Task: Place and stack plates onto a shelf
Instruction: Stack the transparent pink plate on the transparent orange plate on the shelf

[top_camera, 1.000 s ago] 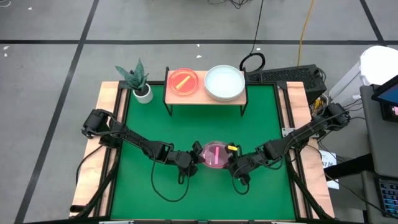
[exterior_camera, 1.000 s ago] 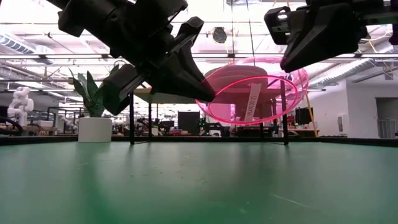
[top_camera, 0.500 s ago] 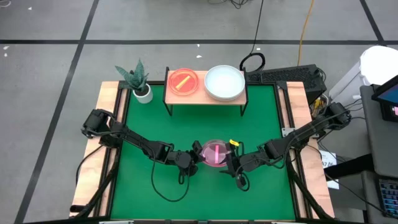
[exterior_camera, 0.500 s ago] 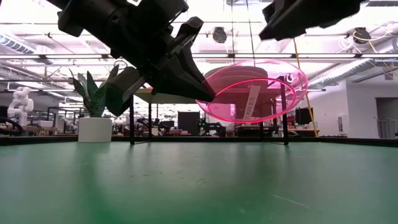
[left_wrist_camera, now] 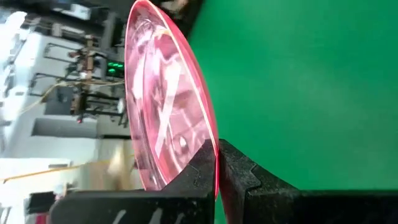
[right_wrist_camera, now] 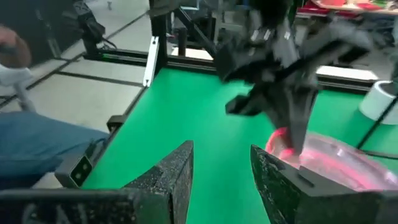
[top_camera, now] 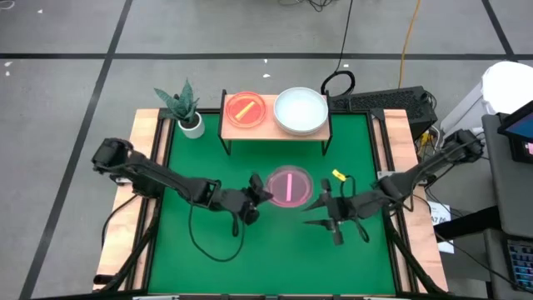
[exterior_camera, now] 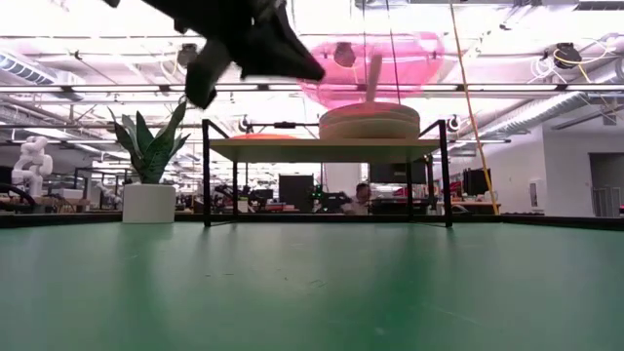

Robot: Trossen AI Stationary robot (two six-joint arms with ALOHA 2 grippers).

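- Above mid-bench: your left pincer [top_camera: 263, 193] is clamped on the translucent pink plate [top_camera: 288, 186], lifted before the shelf [top_camera: 271, 127].
- Right of it: your right pincer [top_camera: 323, 206], fingers spread, holds nothing.

Both arms are matte black, built of slim jointed links with black cables looping beside them. The left tool [top_camera: 260, 193] has 2 angular black fingers; the right tool [top_camera: 323, 210] carries what looks like a yellow tag.
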